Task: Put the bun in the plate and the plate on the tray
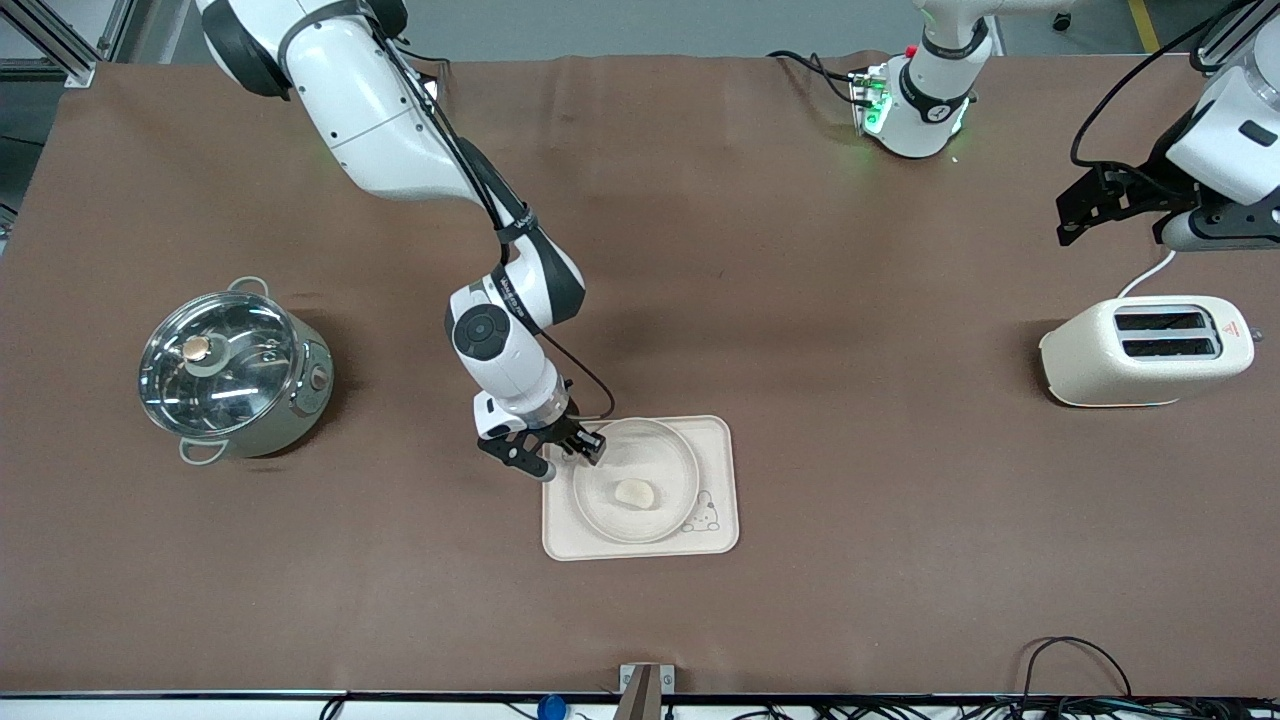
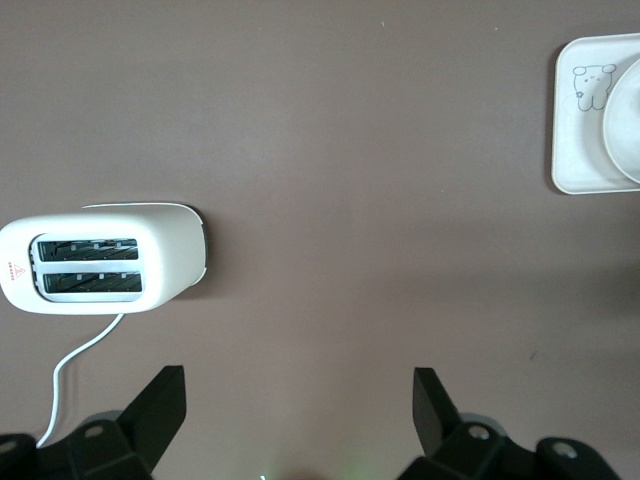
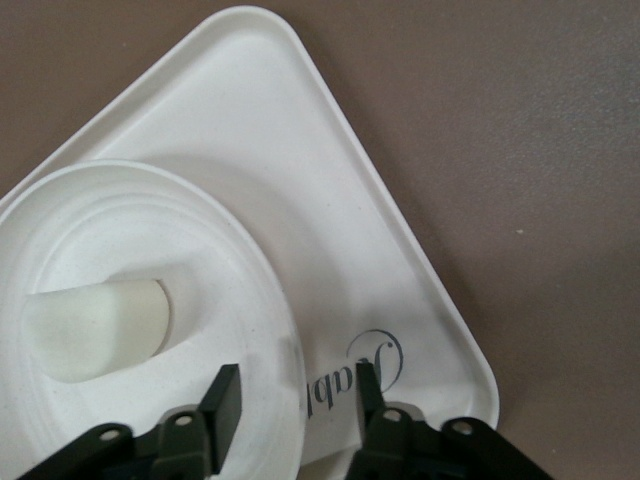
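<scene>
Bun (image 1: 634,492) in plate (image 1: 672,455), plate on tray (image 1: 722,440). My right gripper (image 1: 560,452) jaws open astride its rim; next, back off. Left gripper (image 2: 300,400) waits, jaws open.

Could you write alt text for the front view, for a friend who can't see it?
The right gripper hangs open at the rim of the plate, which holds the bun and sits on the tray. The left gripper waits above the toaster.

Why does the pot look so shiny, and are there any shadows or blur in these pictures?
Front view: the pot's glass lid mirrors overhead lights; soft shadows fall beside the toaster and under the right gripper. Right wrist view: the bun is pale and washed out on the plate. Left wrist view: even, sharp light.
</scene>
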### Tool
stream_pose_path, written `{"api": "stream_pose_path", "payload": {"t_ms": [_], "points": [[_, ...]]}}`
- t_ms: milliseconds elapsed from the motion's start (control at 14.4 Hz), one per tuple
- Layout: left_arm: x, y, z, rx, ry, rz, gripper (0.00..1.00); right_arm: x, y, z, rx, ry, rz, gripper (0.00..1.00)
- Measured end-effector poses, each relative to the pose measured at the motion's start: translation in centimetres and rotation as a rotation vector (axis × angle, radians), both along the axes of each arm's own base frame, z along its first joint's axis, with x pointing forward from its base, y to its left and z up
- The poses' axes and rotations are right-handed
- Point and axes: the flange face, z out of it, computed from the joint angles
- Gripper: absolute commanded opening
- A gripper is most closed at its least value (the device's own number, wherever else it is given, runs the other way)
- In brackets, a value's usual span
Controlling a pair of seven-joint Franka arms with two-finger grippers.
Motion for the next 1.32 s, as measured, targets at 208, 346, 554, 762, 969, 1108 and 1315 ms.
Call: {"api": "stream_pose_path", "payload": {"t_ms": [208,346,554,762,969,1108,1315], "points": [[0.1,0.5,0.0,0.000,0.002,-0.021,1.00,0.3,-0.2,0.3,0.002,-0.005,-0.004,1.00],[0.1,0.6,0.0,0.000,0.002,-0.021,1.00,0.4,-0.1,1.4,-0.009,0.023,0.001,1.00],[0.1,0.6,0.1,-0.001,0.000,-0.021,1.00,1.0,-1.2,8.0,-0.039,0.100,0.006,1.00],[-0.2,0.6,-0.1,0.002,0.021,-0.020,1.00,1.3,-5.6,17.5,-0.064,0.144,0.047,1.00],[-0.3,0.6,-0.1,0.002,0.027,-0.020,1.00,1.3,-12.0,24.1,-0.104,0.165,0.148,1.00],[-0.3,0.6,-0.1,0.002,0.027,-0.020,1.00,0.8,-16.7,27.5,-0.152,0.189,0.232,1.00],[-0.3,0.6,0.0,0.003,0.026,-0.020,1.00,-0.8,-24.5,33.1,-0.194,0.219,0.350,1.00]]}}
